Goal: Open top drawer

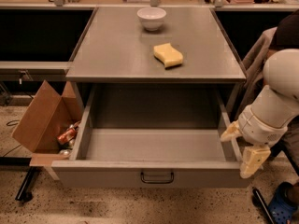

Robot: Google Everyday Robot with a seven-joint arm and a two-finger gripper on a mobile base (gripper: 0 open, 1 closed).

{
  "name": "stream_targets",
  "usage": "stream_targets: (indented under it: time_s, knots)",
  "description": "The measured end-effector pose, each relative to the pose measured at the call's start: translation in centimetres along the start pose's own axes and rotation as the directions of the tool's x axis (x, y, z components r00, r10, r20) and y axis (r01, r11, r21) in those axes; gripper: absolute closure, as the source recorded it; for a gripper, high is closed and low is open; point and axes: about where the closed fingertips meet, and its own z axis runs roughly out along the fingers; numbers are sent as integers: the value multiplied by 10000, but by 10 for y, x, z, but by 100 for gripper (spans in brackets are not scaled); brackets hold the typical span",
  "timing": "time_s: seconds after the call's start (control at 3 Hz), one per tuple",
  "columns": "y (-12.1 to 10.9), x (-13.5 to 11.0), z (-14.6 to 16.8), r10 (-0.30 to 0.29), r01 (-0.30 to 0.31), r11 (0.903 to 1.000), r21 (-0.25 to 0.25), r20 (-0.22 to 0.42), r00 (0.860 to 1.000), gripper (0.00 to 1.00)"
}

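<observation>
The top drawer is a deep grey metal box pulled far out from under the grey counter; its inside is bare. Its front panel carries a small dark loop handle at the centre. My gripper hangs from the white arm at the drawer's right front corner, beside the right wall, away from the handle. Its two cream fingers are spread apart and hold nothing.
A white bowl and a yellow sponge lie on the counter top. An open cardboard box with cans stands on the floor at the left. A person's jacket and blue shoe are at the right.
</observation>
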Motion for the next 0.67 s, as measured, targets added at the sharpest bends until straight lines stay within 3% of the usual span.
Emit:
stream_targets:
  time_s: [0.67]
  knots:
    - [-9,-11,-79,-363,447,9889,1415,-611,9975,0]
